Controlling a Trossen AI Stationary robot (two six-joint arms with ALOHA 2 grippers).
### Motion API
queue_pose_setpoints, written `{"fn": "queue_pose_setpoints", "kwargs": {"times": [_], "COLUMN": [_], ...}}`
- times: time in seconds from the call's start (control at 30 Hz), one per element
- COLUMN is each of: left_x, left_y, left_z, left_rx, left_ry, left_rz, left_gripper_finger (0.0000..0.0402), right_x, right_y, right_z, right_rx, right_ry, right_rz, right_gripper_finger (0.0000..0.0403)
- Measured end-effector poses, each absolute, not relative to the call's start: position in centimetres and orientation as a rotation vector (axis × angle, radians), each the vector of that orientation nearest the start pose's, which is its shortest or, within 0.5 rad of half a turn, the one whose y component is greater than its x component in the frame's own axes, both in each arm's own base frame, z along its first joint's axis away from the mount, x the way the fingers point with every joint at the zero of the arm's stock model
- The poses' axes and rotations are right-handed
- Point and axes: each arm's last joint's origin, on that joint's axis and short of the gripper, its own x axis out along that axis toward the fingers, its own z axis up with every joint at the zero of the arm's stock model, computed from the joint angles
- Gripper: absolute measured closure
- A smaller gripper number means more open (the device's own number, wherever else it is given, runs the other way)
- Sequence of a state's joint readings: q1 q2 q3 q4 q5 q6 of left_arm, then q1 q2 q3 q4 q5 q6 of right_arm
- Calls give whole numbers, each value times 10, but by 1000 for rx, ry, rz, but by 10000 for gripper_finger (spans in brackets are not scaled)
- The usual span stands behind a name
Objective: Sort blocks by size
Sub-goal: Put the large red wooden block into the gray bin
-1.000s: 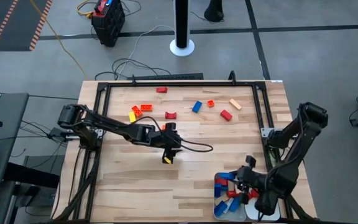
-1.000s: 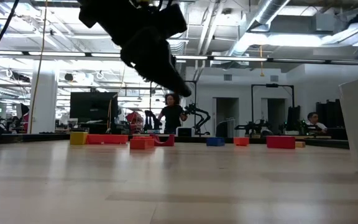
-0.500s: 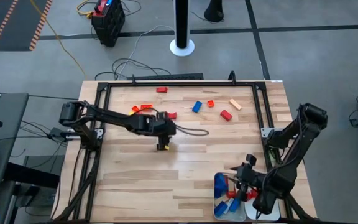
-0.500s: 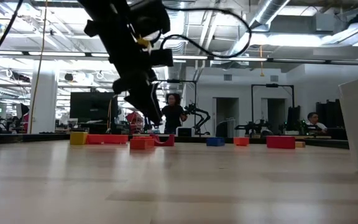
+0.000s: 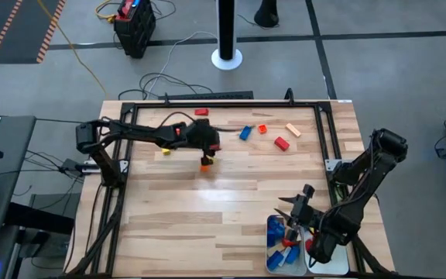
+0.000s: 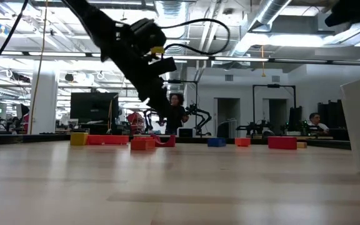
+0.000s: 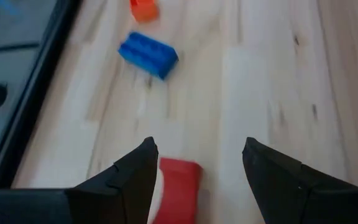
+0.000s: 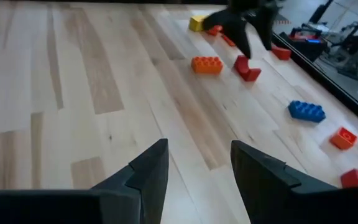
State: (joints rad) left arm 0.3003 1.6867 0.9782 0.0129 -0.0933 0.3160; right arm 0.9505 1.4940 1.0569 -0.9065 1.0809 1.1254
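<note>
The left gripper (image 7: 197,163) is at the far middle of the desk (image 5: 207,217), poised over a red block (image 7: 178,190) that lies on the wood between its two fingers (image 7: 135,177). The fingers are spread apart, hold nothing, and have a clear gap to the block on either side. In the same wrist view a blue block (image 7: 148,55) and a small orange block (image 7: 143,10) lie farther off. From above, an orange block (image 5: 206,162) rests just beside the left gripper, a yellow block (image 5: 165,151) lies under the left arm, and further loose blocks, among them a red one (image 5: 281,142) and a tan one (image 5: 293,129), are scattered along the far edge. The right gripper (image 8: 194,168) hangs at the near right corner of the desk, above a white tray (image 5: 271,260) that already holds several red and blue blocks (image 5: 289,253); its fingers are parted and empty. A second white tray (image 5: 311,265) sits next to the first and is mostly hidden by the right arm. The step in hand appears to be the pick-up of the red block by the left arm. The next move calls for lowering the fingers squarely over the block, closing them on its sides, and carrying it to the tray that matches its size.
</note>
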Motion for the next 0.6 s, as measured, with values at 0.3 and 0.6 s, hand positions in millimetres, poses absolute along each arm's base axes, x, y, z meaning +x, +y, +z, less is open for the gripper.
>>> {"fn": "queue_pose_setpoints", "kwargs": {"times": [0.3, 0.6], "left_x": [323, 337], "left_y": [141, 146], "left_z": [185, 140], "left_rx": [177, 200], "left_ry": [629, 677], "left_rz": [169, 117], "left_gripper_finger": [178, 178], "right_x": [186, 187], "right_y": [202, 202], "right_z": [240, 241], "right_rx": [-97, -86], "right_ry": [502, 497], "right_rz": [-423, -422], "right_gripper_finger": [203, 203]}}
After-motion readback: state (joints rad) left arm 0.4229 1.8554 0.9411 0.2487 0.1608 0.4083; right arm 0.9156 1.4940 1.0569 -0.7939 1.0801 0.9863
